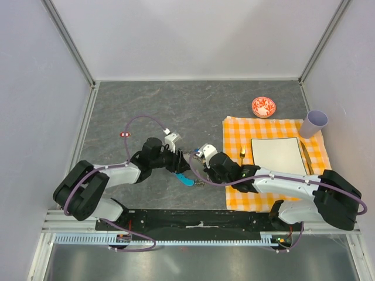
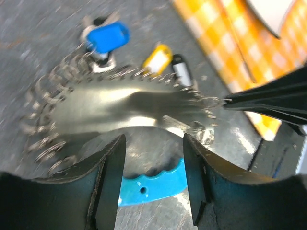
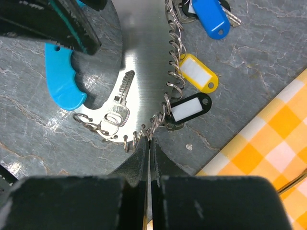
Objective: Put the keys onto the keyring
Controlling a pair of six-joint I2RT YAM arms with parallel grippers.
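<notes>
The keyring (image 3: pixel 144 57) is a shiny metal plate edged with small wire rings, with a cyan strap piece (image 3: pixel 62 81) at one side; it lies on the grey table between the arms (image 1: pixel 193 170). Keys with blue (image 3: pixel 211 17), yellow (image 3: pixel 197 72) and black-and-white (image 3: pixel 191 108) tags hang on its rings. A bare silver key (image 3: pixel 122 96) lies on the plate. My right gripper (image 3: pixel 148 141) is shut, its tips pinching the plate's ringed rim. My left gripper (image 2: pixel 153 148) stands open just above the cyan strap piece (image 2: pixel 153 184), holding nothing.
An orange checked cloth (image 1: pixel 234 193) lies at the right, carrying a white plate (image 1: pixel 275 155), a fork (image 1: pixel 242 153) and a knife (image 1: pixel 307 157). Behind it stand a small red-and-white bowl (image 1: pixel 263 107) and a lilac cup (image 1: pixel 314 123). Pale walls surround the table.
</notes>
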